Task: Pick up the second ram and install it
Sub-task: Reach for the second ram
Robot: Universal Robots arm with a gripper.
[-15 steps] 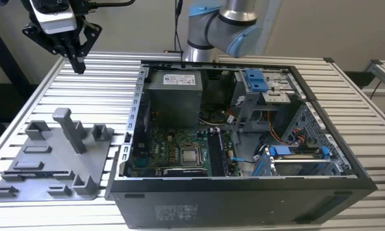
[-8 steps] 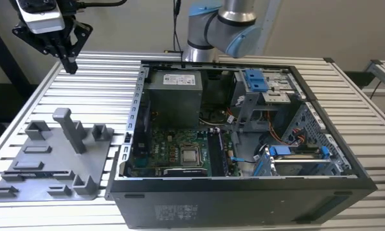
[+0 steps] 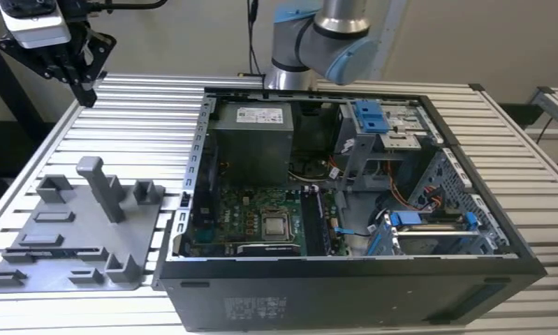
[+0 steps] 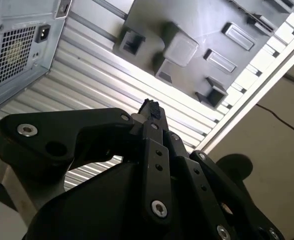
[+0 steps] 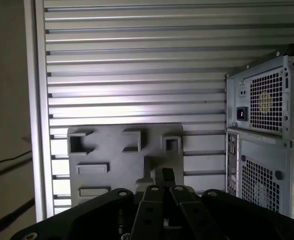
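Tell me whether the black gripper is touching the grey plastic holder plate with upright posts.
Apart. In the exterior view the black gripper hangs above the ribbed metal table, with bare slats between it and the grey plastic holder plate.

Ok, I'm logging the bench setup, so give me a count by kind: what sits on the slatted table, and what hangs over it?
Grey holder plate: 1
Open computer case: 1
Gripper above the table: 1
Total: 3
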